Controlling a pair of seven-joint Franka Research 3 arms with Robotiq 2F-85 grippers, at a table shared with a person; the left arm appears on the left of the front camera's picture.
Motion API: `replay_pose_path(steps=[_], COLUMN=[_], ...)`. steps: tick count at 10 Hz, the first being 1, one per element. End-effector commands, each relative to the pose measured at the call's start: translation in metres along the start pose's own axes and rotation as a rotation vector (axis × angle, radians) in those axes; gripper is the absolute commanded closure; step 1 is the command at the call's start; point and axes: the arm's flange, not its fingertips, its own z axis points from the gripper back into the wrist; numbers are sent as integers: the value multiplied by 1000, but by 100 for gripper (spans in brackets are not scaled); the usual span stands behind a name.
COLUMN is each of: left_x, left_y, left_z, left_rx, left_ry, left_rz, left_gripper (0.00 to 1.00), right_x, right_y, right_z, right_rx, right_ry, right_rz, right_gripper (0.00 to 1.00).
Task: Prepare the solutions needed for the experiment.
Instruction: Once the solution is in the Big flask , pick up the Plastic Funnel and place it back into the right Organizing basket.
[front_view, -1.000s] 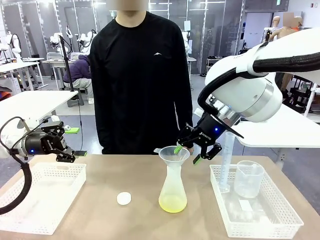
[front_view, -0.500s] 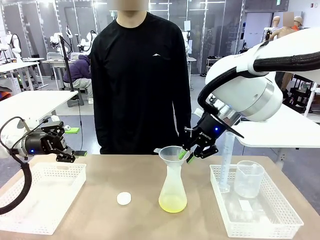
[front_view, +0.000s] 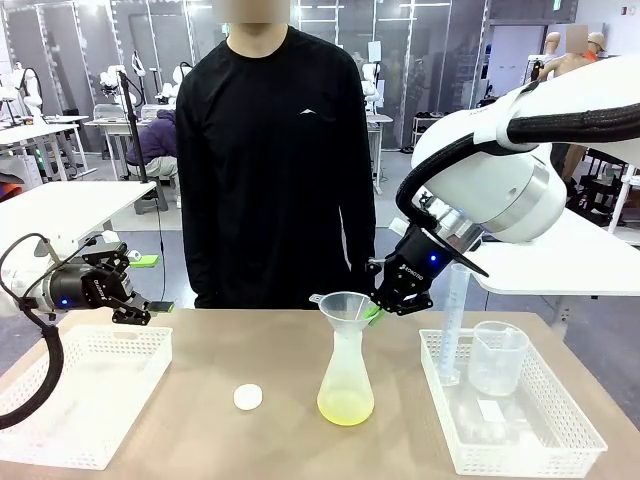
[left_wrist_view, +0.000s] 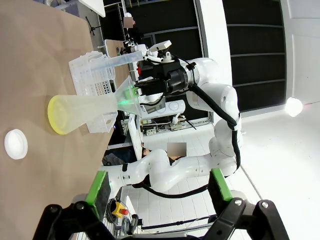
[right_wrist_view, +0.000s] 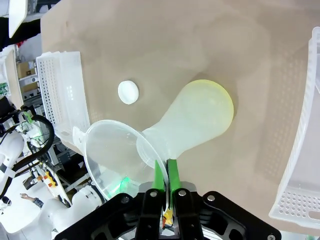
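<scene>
Right tray (front_view: 563, 418): nearest, on the table (front_view: 200, 360); a beaker (front_view: 497, 357) and a cylinder (front_view: 452, 325) stand in it.
Left tray (front_view: 70, 400): across at the other side.
Solution (front_view: 345, 406): a shallow yellow-green layer in the flask (front_view: 346, 372), mid-table between the trays.
Cap (front_view: 248, 397): white, flat on the table, left of the flask.
Funnel (front_view: 347, 308): seated in the flask's neck.
Right gripper (front_view: 375, 312): pads pinched onto the funnel's rim.
Left gripper (front_view: 152, 284): fingers spread wide, nothing between them, above the left tray's far edge.
Person (front_view: 280, 160): stands behind the table, black top.
</scene>
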Motion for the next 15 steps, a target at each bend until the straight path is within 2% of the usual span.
replay_pose_path(steps=[1,4,10,13,15], left_x=[-1,-1,-1,-1,-1], left_y=[-2,-2,-2,-2,-2], left_z=[0,0,0,0,0], left_rx=[-11,-11,-11,-11,-11], left_ry=[4,4,4,4,4], left_rz=[-4,-4,-4,-4,-4], left_gripper=[0,0,0,0,0], right_x=[5,-7,-53,-62,-66], right_y=[7,10,35,46,51], right_z=[1,12,58,81,95], right_rx=[2,18,14,-7,1], right_ry=[15,-11,-114,-179,-173], right_rz=[-34,-18,86,125,142], right_gripper=[100,100,100,100,100])
